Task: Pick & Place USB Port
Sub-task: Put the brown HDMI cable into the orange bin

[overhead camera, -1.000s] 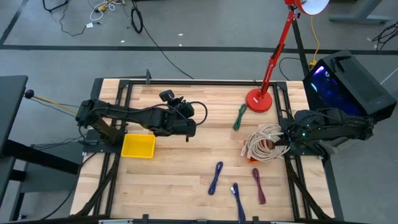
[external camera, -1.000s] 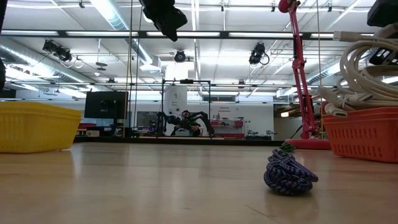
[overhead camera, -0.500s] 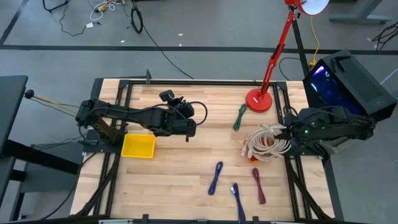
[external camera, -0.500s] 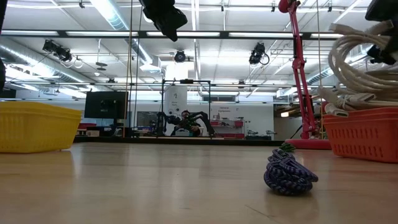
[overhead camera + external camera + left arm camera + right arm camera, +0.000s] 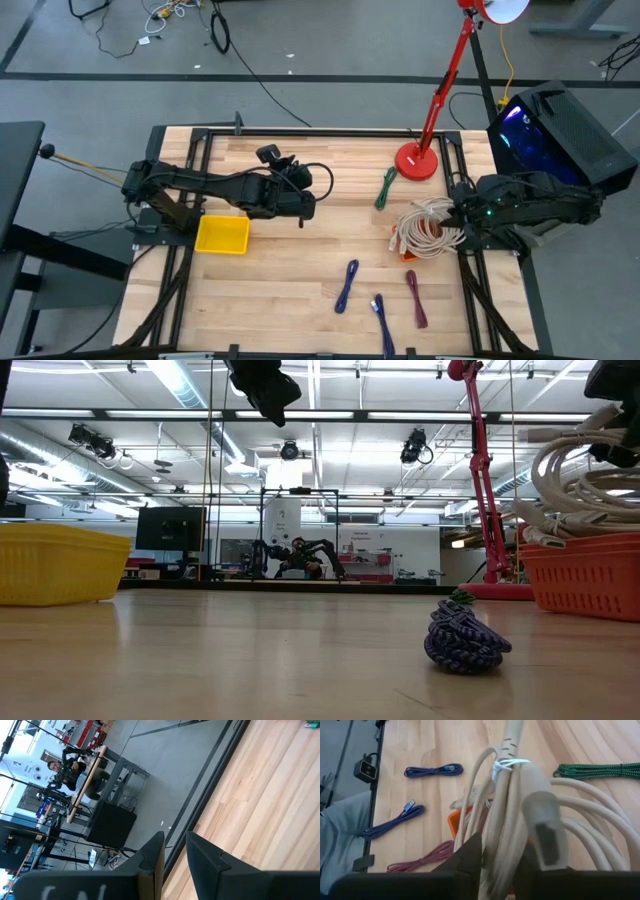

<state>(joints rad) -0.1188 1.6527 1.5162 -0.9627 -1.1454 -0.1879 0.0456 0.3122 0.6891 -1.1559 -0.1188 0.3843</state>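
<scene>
The right tool (image 5: 458, 213) sits at the right edge of the worktop (image 5: 290, 290), over the orange basket (image 5: 590, 572). In the right wrist view its two dark fingers (image 5: 470, 851) straddle several strands of the beige cable bundle (image 5: 520, 820). They look loosely parted around the strands, but whether they still pinch them cannot be told. The bundle's coils spill over the basket's rim, with one grey plug (image 5: 545, 827) pointing back toward the wrist.

Compared with a moment ago, the bundle has risen and then dropped back: it now sits lower in the basket again, and the tool has shifted slightly toward the left. That reads as a lift that let go or slipped, so the pick is probably not yet secured and a fresh grasp may be needed.

The left tool (image 5: 300, 207) hangs above the middle of the worktop, unmoved, its fingers a little apart and holding nothing. The yellow bin (image 5: 222, 235) lies just beside that arm, likely the drop point. Green (image 5: 386, 187), blue (image 5: 346, 285) and maroon (image 5: 416, 298) cables lie loose on the wood.
</scene>
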